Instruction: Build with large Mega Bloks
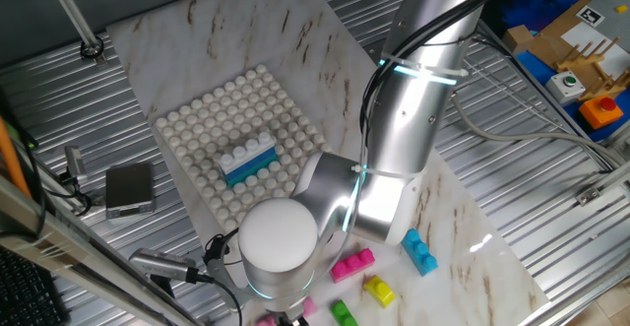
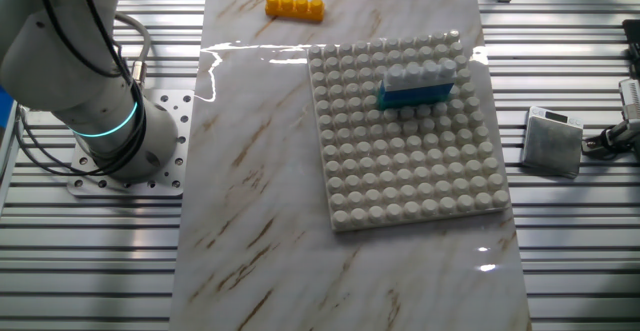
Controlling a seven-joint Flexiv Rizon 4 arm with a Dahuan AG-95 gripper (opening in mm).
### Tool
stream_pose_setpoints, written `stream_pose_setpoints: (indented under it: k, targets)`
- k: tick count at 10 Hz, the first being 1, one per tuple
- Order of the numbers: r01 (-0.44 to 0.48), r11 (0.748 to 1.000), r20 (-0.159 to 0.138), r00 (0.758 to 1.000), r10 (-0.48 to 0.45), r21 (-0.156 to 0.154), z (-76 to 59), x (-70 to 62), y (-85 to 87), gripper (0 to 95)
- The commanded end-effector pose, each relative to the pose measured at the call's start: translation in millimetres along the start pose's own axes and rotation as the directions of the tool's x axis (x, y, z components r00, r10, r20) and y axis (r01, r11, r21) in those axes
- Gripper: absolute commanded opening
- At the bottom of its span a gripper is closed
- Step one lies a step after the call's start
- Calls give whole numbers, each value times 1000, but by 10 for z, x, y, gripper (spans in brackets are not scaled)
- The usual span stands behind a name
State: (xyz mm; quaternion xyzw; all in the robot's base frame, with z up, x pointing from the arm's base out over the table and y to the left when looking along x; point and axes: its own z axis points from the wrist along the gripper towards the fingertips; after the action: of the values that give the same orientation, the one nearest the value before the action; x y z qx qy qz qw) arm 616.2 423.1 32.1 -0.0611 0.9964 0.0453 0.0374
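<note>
The silver arm reaches down across the near edge of the surface, its elbow joint folded low and a round white end cap facing the camera. In the other fixed view only the arm's base shows, ringed in teal light. The pincer is hidden from both cameras.

Baseplate mostly bare; white-blue stack obstructs.
</note>
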Motion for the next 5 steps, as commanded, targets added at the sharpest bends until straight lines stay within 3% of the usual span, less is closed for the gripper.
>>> stream_pose_setpoints:
  k: [1, 5]
  targets:
    - [-1, 1000, 2, 1000, 1, 0, 20, -15, -9, 380]
    - [-3, 1000, 10, 1000, 3, 3, 64, -36, -23, 380]
